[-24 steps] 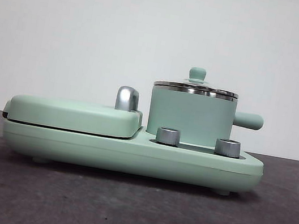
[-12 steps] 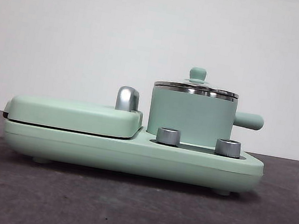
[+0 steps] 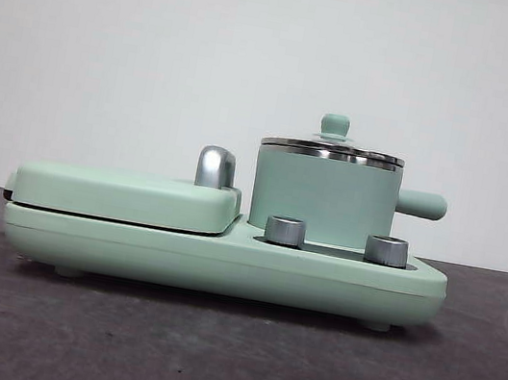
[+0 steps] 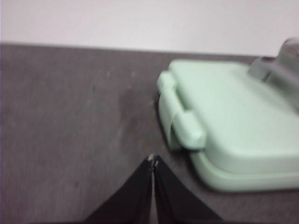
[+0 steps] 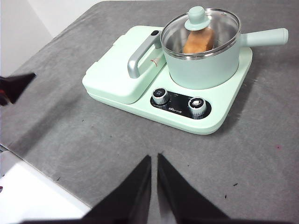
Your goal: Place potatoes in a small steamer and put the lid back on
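Nothing moved; glass lid (image 5: 201, 29) on steamer (image 5: 201, 65).

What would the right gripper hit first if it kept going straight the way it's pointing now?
Probably the bare table first. The right gripper, jaws shut, points down across it toward the cooker base, with its knobs and the steamer beyond. Depth is unclear, so that is a guess.
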Tool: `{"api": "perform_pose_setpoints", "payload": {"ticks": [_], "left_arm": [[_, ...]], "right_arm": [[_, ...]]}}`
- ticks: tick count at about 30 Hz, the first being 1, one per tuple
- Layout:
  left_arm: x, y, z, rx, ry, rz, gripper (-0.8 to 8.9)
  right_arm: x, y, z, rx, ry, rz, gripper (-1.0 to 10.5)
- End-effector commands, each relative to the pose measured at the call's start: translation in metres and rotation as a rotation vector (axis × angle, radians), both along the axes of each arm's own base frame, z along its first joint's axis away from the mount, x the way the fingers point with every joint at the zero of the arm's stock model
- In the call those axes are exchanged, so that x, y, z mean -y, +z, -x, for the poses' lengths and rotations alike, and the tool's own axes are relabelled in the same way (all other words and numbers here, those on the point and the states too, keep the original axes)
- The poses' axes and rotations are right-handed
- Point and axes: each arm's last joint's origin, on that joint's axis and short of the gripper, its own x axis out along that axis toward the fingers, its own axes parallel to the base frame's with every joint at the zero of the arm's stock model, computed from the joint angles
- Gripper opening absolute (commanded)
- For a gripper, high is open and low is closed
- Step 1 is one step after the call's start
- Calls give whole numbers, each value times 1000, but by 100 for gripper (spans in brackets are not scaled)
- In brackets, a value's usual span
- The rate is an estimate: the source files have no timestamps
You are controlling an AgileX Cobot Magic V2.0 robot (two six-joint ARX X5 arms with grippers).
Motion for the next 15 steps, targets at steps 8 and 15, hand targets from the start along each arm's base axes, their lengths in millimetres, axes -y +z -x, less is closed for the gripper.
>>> {"api": "perform_pose_setpoints", "payload": {"ticks": [8, 15], "left_arm": [[-5, -24, -1, -2, 97, -20, 6], [-5, -24, -1, 0, 95, -34, 6]], "right_arm": [[0, 3, 1, 24, 10, 1, 19], [0, 3, 1, 24, 10, 1, 19]]}}
